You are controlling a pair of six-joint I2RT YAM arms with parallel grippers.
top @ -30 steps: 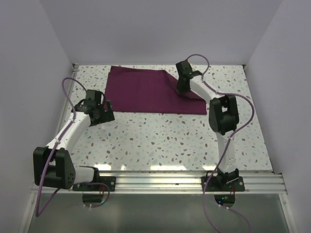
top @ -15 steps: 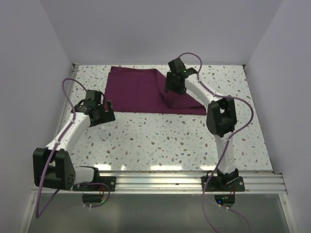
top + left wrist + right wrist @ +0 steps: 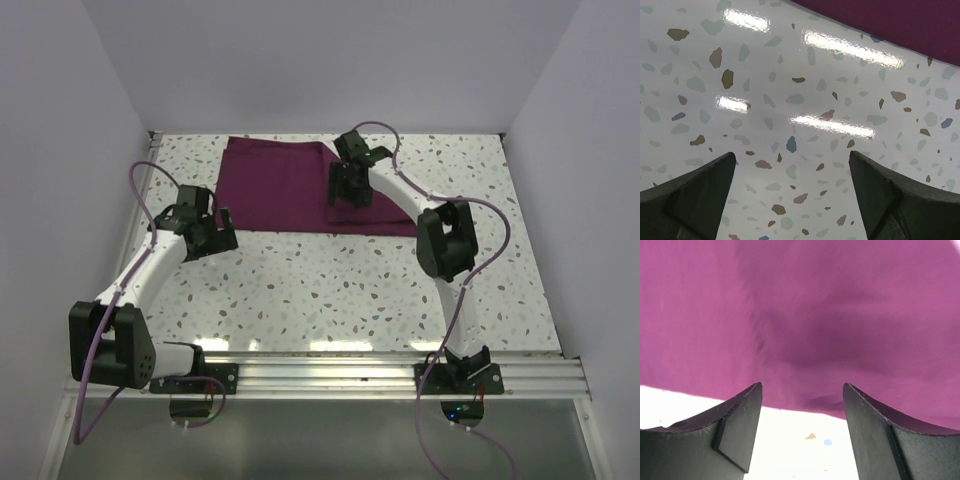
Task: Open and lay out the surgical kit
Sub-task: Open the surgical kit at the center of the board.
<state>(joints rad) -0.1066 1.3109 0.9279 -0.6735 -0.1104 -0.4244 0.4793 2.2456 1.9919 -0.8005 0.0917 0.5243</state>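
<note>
The right tool (image 3: 802,386) has its jaws spread and nothing between them; its own camera shows only maroon fabric past the fingertips and a strip of pale surface beneath. Over the last second it has slid toward 9 o'clock, from the 3 o'clock edge of the cloth wrap (image 3: 280,190) to a spot above the wrap's right-hand part. The wrap's outline has changed: the pass drew its far right-hand part over toward 9 o'clock. The wrap lies at the 12 o'clock end of the speckled bench (image 3: 330,290), a little toward 11. No steel tray or instruments show, so the laying-out appears barely begun or its contents are hidden. The left tool (image 3: 791,155) has not moved: it hangs wide open over bare bench just off the wrap's 7 o'clock corner.
</note>
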